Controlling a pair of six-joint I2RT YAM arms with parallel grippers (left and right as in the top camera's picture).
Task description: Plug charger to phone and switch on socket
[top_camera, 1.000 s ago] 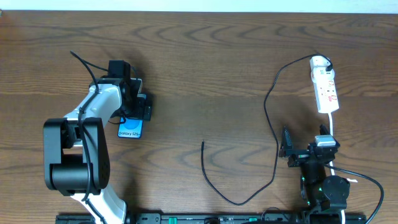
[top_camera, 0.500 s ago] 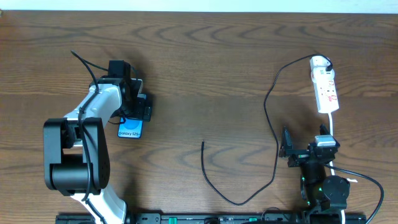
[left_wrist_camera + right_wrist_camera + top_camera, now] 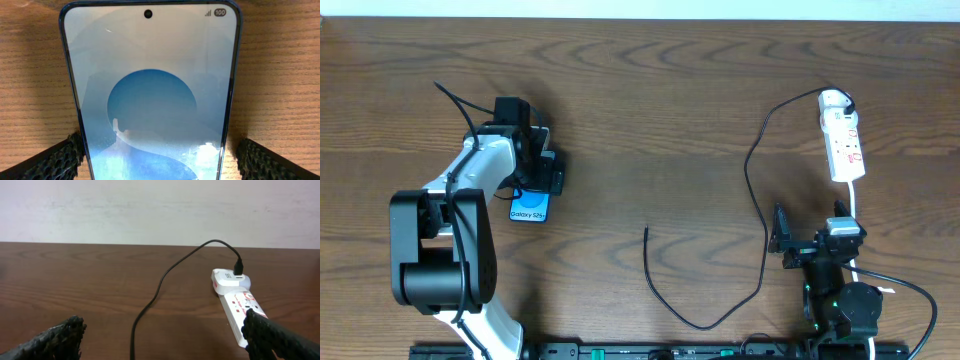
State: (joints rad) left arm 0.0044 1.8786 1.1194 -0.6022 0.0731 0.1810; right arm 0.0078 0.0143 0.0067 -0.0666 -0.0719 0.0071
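Note:
The phone (image 3: 530, 208) lies flat on the wooden table at the left, its blue screen up; it fills the left wrist view (image 3: 152, 100). My left gripper (image 3: 536, 183) (image 3: 160, 167) is open and straddles the phone, one finger on each side with a small gap to its edges. The socket (image 3: 844, 140) (image 3: 239, 302) lies at the far right with the charger's white plug (image 3: 238, 271) in its far end. The charger cable (image 3: 748, 170) (image 3: 159, 286) loops across the table to its free end (image 3: 646, 231) at the centre. My right gripper (image 3: 809, 232) (image 3: 162, 342) is open, empty, near the socket's near end.
A white cord (image 3: 856, 200) runs from the socket toward the right arm's base (image 3: 845, 305). The left arm's big black-and-white body (image 3: 440, 250) stands at the front left. A pale wall (image 3: 150, 210) lies beyond the table's far edge.

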